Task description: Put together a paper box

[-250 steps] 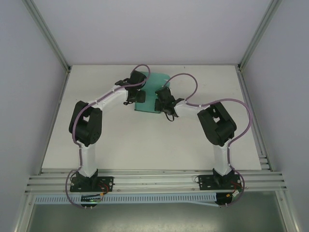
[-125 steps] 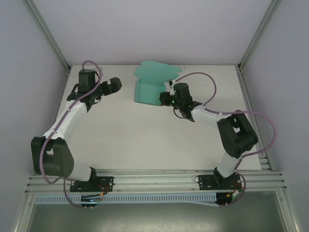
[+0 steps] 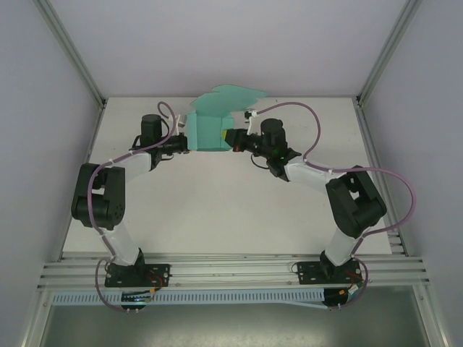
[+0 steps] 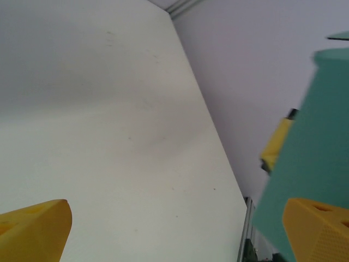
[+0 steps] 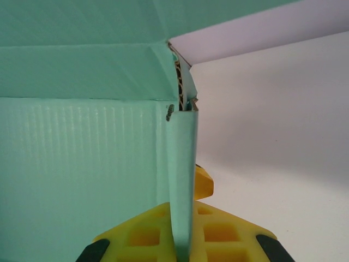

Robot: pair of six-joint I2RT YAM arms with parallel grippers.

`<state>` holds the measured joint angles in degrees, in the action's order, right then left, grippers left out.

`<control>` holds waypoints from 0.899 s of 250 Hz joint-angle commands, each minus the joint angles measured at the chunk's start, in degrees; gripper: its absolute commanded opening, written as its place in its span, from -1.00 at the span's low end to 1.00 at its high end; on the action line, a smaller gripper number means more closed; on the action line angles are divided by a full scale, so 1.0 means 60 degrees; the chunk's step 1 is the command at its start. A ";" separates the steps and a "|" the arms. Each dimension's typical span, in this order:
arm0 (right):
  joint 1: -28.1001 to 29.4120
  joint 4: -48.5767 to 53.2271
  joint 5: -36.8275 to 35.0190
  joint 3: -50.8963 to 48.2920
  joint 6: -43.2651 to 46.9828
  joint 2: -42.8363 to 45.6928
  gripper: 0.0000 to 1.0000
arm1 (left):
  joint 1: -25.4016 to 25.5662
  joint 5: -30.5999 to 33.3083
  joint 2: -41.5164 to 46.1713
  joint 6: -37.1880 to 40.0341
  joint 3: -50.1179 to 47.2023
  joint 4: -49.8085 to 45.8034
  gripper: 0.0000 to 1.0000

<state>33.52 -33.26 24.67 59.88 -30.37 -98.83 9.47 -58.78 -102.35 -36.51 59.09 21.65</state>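
Presently the left gripper [image 3: 181, 142] is gaping wide at 9 o'clock of the paper box [image 3: 210, 130]; the right gripper [image 3: 233, 137] is pinching its side flap at 3 o'clock; the box is held up in the air toward 12 o'clock over the table [image 3: 217, 210].

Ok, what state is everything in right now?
box: partly folded, flaps not closed, pinched at its right edge.
left claw: open, at the box's left edge, gripping nothing.
right claw: shut on a box flap.
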 commanded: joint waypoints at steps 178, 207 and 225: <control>0.1688 0.4925 -0.4380 0.2928 0.3008 -0.0886 -1.00 | 0.1232 -0.2257 -0.0348 0.1651 0.2238 0.0102 0.97; 0.2142 0.4724 -0.5872 0.3100 0.2614 -0.0972 -1.00 | 0.1323 -0.2166 -0.0389 0.1614 0.2318 0.0101 0.97; 0.2557 0.4874 -0.7226 0.3503 0.2709 -0.1127 -1.00 | 0.1351 -0.2234 -0.0447 0.1567 0.2336 0.0157 0.97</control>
<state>42.17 -7.33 -4.84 77.36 -15.31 -101.32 10.61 -60.73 -106.43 -28.67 69.97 18.81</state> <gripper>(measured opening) 0.074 0.985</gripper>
